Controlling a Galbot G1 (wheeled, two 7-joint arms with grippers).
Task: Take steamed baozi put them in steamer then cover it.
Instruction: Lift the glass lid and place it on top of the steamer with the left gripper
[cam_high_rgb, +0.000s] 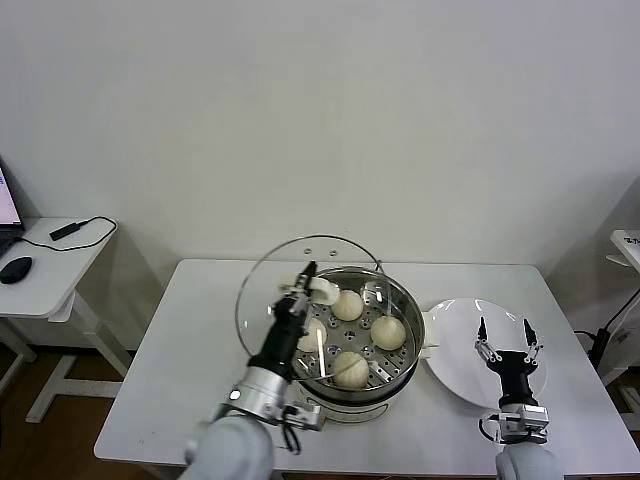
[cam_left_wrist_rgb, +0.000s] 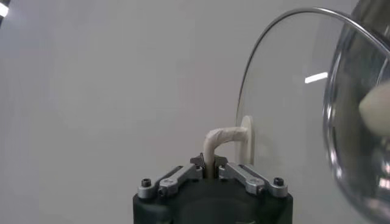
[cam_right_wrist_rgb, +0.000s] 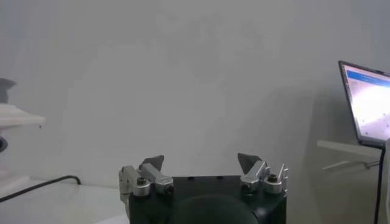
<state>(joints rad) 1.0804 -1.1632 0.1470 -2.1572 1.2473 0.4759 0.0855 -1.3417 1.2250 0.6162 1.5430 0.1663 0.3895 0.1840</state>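
Glass cover (cam_high_rgb: 300, 290) tilted in left tool (cam_high_rgb: 305, 283).

left claw (cam_high_rgb: 306, 279) clamped shut and raised, right claw (cam_high_rgb: 505, 340) spread wide, upright

Even, soft indoor light is cast from above. Soft shadows are thrown on the tabletop (cam_high_rgb: 200, 330). Bright streaks are reflected in the cover (cam_left_wrist_rgb: 292, 91), blurred toward three o'clock.
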